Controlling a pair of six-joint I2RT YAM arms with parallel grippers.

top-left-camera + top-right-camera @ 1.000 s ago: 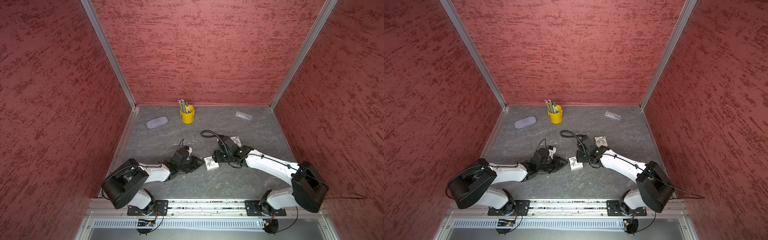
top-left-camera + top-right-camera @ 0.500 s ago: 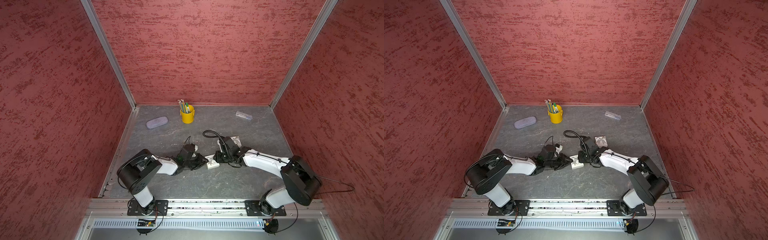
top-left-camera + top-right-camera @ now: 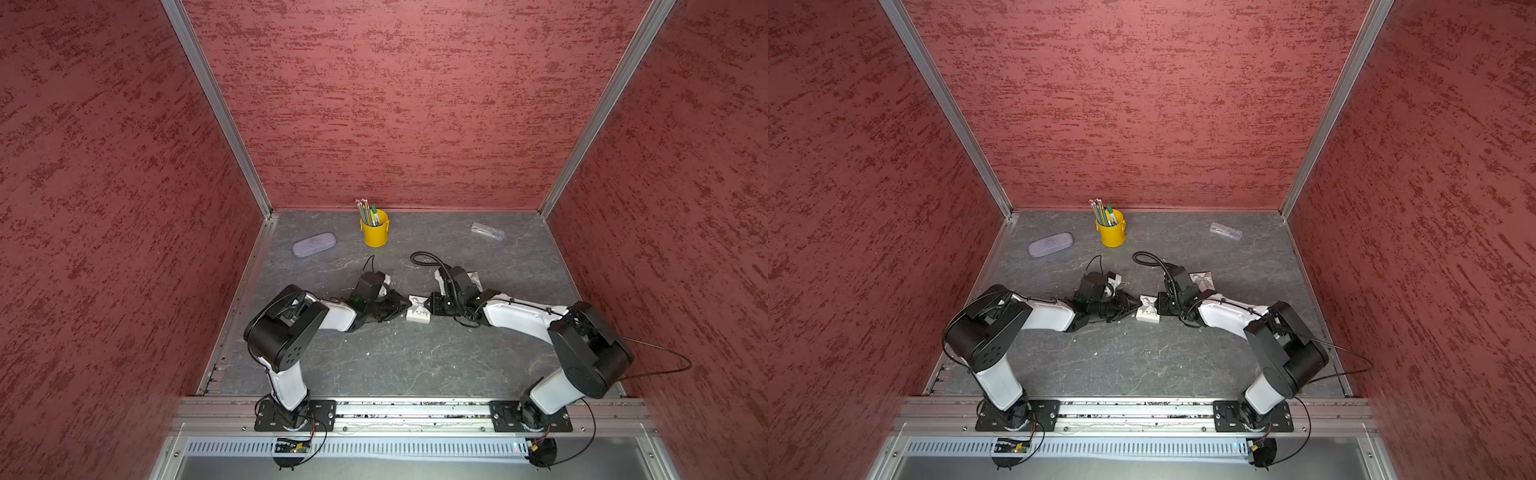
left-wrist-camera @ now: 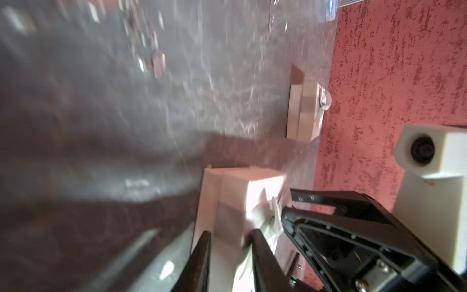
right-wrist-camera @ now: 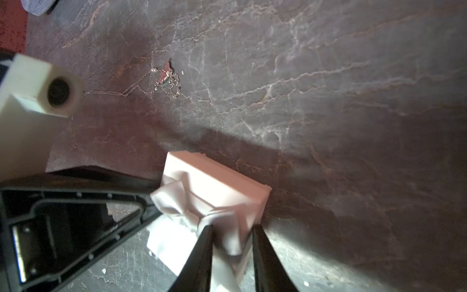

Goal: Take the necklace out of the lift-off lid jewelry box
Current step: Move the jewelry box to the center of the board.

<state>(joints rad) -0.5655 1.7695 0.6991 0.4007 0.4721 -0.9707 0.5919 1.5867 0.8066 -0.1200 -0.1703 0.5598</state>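
A small white jewelry box [image 3: 419, 311] with a ribbon bow on its lift-off lid stands mid-table in both top views [image 3: 1148, 312], lid on. My left gripper [image 3: 405, 306] meets it from the left. In the left wrist view its fingers [image 4: 204, 252] are shut across the box's side [image 4: 237, 187]. From the right, my right gripper [image 3: 431, 308] is shut on the lid's edge at the bow [image 5: 177, 202]. A necklace [image 5: 164, 78], a thin chain with a reddish pendant, lies on the table beyond the box in the right wrist view.
A second white bowed box [image 3: 471, 276] sits behind my right wrist. At the back stand a yellow pencil cup [image 3: 375, 232], a lilac glasses case [image 3: 314, 244] and a clear case [image 3: 487, 230]. Red walls close three sides.
My left gripper has moved toward the back with the box, its elbow rising. Both grippers have narrowed onto the box, which has shifted slightly toward the back.
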